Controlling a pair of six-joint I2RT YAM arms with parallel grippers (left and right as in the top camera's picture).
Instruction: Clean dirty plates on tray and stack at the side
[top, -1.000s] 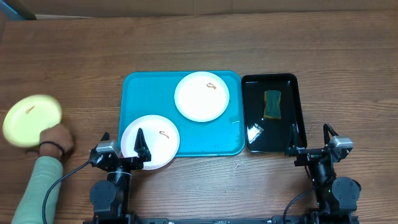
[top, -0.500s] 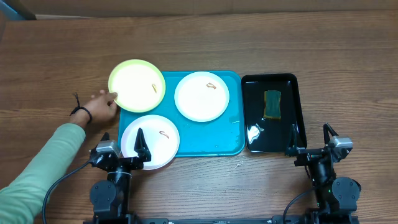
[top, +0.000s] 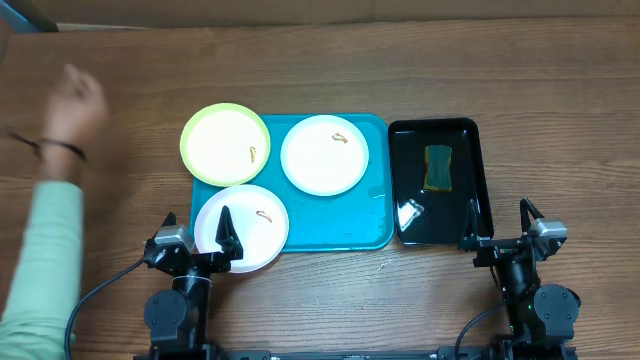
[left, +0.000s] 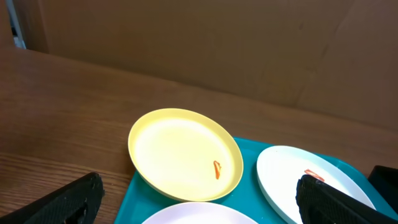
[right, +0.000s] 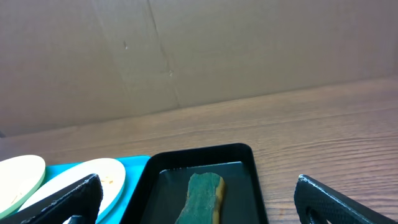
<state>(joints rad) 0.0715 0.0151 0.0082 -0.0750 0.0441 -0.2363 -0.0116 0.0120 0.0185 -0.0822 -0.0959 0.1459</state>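
- Since the earlier frame, the person's hand (top: 72, 105) is pulling away to the far left of the left gripper (top: 198, 228), leaving the yellow-green plate (top: 225, 144) behind.
- That plate is lying just ahead of the left gripper, resting on the far-left corner of the turquoise tray (top: 340, 225) and overhanging its rim above the counter (top: 320, 70).
- Two white plates are sitting in the tray, each showing an orange-brown smear: one (top: 324, 154) ahead and to the right of the left gripper, the other (top: 241, 226) lying right at its fingers and overhanging the near rim.
- The black tray (top: 470, 215) is holding a green sponge (top: 438, 166), ahead of the right gripper (top: 499, 218).
- Both grippers are standing released, spread wide and grasping nothing.
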